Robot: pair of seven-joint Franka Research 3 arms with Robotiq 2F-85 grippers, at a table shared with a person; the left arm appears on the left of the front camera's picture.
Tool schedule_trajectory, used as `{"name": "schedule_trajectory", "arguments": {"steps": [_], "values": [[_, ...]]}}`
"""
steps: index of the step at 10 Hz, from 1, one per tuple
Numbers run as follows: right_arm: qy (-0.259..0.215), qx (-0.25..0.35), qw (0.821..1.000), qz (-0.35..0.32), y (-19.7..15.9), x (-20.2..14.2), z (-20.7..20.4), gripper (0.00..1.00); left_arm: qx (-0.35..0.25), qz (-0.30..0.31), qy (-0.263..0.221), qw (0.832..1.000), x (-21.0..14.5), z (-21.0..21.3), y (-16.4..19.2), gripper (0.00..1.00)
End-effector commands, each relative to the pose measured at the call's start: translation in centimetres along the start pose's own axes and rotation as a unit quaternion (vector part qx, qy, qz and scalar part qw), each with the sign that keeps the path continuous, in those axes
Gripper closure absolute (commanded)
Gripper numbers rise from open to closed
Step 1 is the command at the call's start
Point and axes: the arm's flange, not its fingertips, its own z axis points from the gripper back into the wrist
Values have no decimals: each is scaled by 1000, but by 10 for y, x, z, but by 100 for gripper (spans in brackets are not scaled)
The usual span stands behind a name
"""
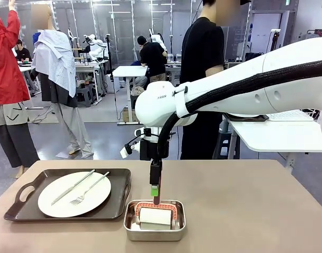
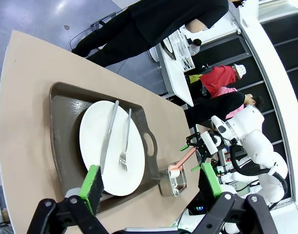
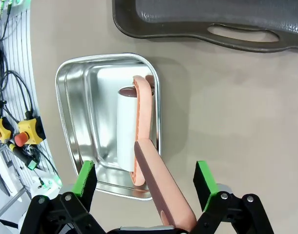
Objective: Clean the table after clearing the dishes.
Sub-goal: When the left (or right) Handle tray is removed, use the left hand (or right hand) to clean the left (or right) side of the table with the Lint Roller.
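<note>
Bright overhead light, soft shadows on table (image 1: 245,211), warped edges

**Arm and Claw Status**

The right arm (image 1: 287,103) reaches in across the middle with its wrist turned vertical. The right claw (image 1: 156,188) points straight down, fingers parted. The left claw (image 2: 151,180) is held high and tilted, fingers spread wide apart.

white arm (image 1: 292,63), black corrugated hose (image 1: 255,83), green pads (image 3: 85,178)

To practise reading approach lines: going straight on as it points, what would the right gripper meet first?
Probably the salmon-pink roller handle standing between the right gripper's open fingers, above the shiny rectangular steel tin; depth is unclear.
</note>
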Motion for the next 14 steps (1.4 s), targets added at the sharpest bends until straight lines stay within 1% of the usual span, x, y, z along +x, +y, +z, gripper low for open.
{"name": "schedule_trajectory", "arguments": {"steps": [1, 2, 3, 4, 5, 6, 7, 8, 9, 10, 11, 12, 13, 14], "values": [[13, -3, 1000, -13, 4, -3, -6, 10, -1, -2, 0, 1000, 2, 4, 0, 0], [10, -7, 1000, -12, 3, -4, -5, 17, -1, -2, 0, 1000, 2, 4, 0, 0], [12, -7, 1000, -8, 4, -4, -5, 30, -1, -2, 0, 1000, 2, 4, 0, 0], [9, -6, 1000, -7, 3, -3, -5, 37, -1, -2, 0, 1000, 2, 4, 0, 0], [11, -3, 1000, -6, 3, -4, -6, 49, -1, -2, 0, 1000, 2, 4, 0, 0], [11, -2, 1000, -9, 3, -5, -6, 56, -1, -2, 0, 1000, 2, 4, 0, 0], [12, -1, 1000, -10, 3, -6, -6, 69, -1, -2, 0, 1000, 2, 4, 0, 0], [13, 0, 1000, -9, 3, -6, -6, 76, -1, -2, 0, 1000, 2, 4, 0, 0], [14, 1, 1000, -8, 3, -6, -6, 88, -1, -2, 0, 1000, 2, 4, 0, 0], [16, 1, 1000, -8, 4, -5, -6, 96, -1, -2, 0, 1000, 2, 4, 0, 0], [17, -2, 1000, -11, 5, -6, -4, 100, -1, -2, 0, 1000, 2, 4, 0, 0], [13, -6, 1000, -16, 7, -8, 3, 100, -1, -2, 0, 1000, 2, 4, 0, 0], [9, -16, 999, -34, 13, -13, 16, 100, -1, -2, 0, 1000, 2, 4, 0, 0], [-10, -24, 997, -67, 25, -24, 40, 92, -1, -2, 0, 1000, 2, 4, 0, 0]]}}
